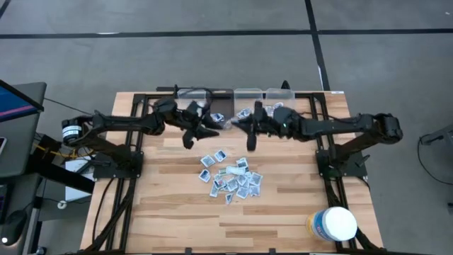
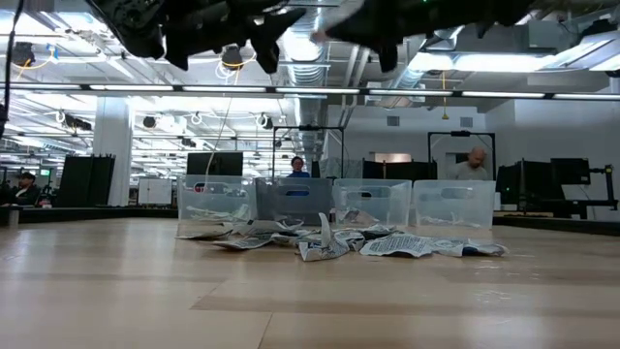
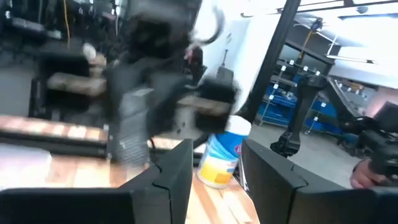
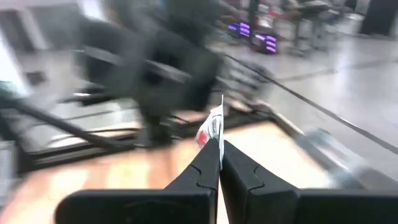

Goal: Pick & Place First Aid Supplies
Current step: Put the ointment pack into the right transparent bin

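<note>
From above: a wooden table carrying a loose heap of first aid packets near its middle — small white-grey squares, several with blue print, lying touching and overlapping. Along the far edge, a row of bins; more packets show inside several of them. Near the front right corner, a white round tub with a yellow label, well apart from the heap. Both dark arms reach inward over the far half of the table, the left pincer and right pincer hanging side by side above the boards between bins and heap. From table height: the heap lies crumpled in front of three clear bins and one dark grey bin; both arms are overhead, clear of the wood; people stand far back in the room. Left wrist view: the left pincer with its fingers spread apart and nothing between them; past them the labelled tub on the table, and the other arm as a dark blur. Right wrist view: the right pincer pressed closed on one packet — white with red print — standing upright from the fingertips, above the table.
</note>
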